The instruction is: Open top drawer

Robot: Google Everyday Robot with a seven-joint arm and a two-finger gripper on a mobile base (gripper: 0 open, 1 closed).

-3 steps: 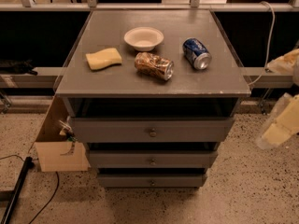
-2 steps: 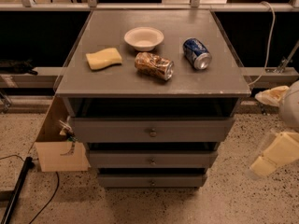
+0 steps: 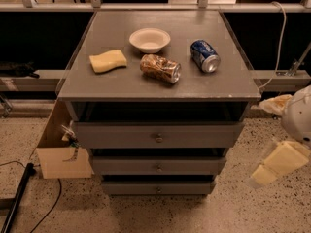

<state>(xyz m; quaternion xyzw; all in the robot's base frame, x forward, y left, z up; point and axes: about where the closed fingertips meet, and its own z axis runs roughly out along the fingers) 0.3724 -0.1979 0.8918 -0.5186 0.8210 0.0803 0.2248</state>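
- Bench (image 3: 121, 87): grey top, centre of frame, carrying four items.
- White bowl (image 3: 149, 40): upright, upper centre of the bench.
- Yellow sponge (image 3: 108, 60): left of the bowl, lying flat.
- Crumpled gold can (image 3: 160, 68): just below the bowl.
- Blue can (image 3: 204, 55): on its side, right of the gold can.
- Cardboard box (image 3: 62, 155): lower left, on the speckled floor (image 3: 233, 212).
- Black cable (image 3: 18, 200): lower-left corner.

jaws low right, well apart from top drawer (image 3: 194, 135)

Three drawers (image 3: 121, 136) (image 3: 121, 166) (image 3: 126, 188), perhaps two cans (image 3: 204, 56) (image 3: 160, 68), one bowl (image 3: 149, 39), sponge (image 3: 108, 60), gripper (image 3: 265, 174) lower right
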